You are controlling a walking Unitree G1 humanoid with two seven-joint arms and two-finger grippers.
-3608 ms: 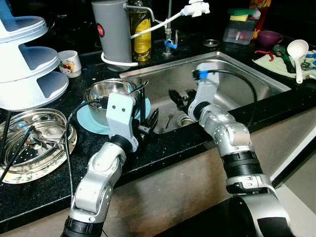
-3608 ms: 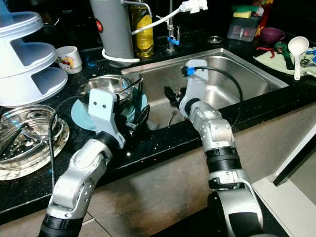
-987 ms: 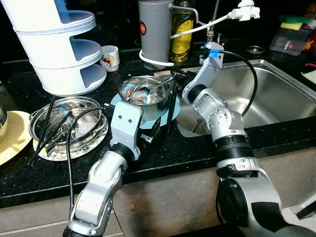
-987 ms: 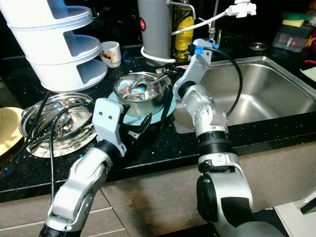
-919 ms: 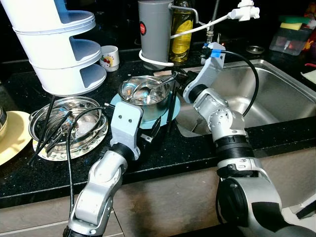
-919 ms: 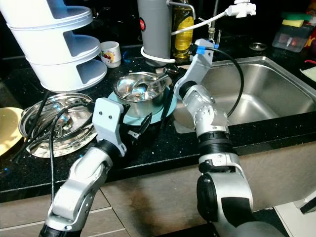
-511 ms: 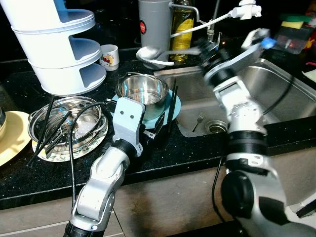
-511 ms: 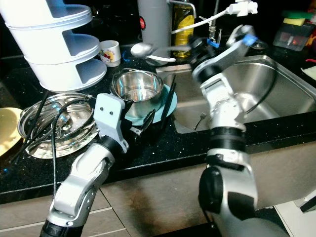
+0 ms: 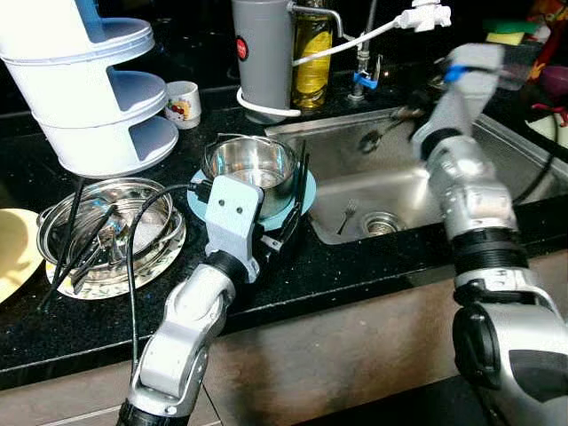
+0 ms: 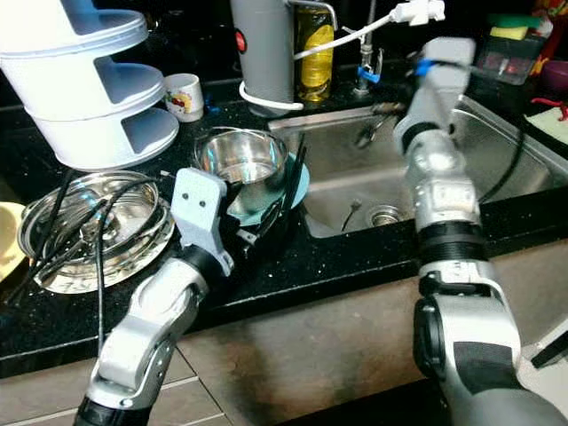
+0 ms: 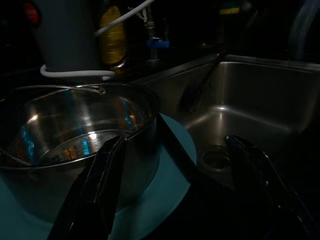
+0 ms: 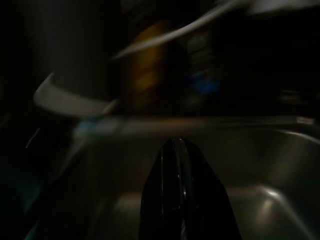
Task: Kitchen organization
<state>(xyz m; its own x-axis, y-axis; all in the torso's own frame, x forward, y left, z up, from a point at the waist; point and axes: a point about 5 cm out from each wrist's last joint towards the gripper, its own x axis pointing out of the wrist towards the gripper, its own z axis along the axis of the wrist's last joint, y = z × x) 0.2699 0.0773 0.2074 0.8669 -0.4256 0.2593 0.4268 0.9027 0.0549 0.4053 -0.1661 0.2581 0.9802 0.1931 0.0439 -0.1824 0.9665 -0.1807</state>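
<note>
Right gripper (image 9: 401, 114) clenched on ladle (image 9: 371, 140), held over sink (image 9: 399, 182); left gripper (image 9: 288, 217) spread wide, fingers straddling teal plate (image 9: 302, 197) edge beside steel bowl (image 9: 253, 164).

The sink (image 9: 417, 182) basin lies mostly open, holding just a fork (image 9: 347, 213); behind it, faucet (image 9: 362, 67) and grey canister (image 9: 261, 53) crowd the worktop (image 9: 355, 266).
</note>
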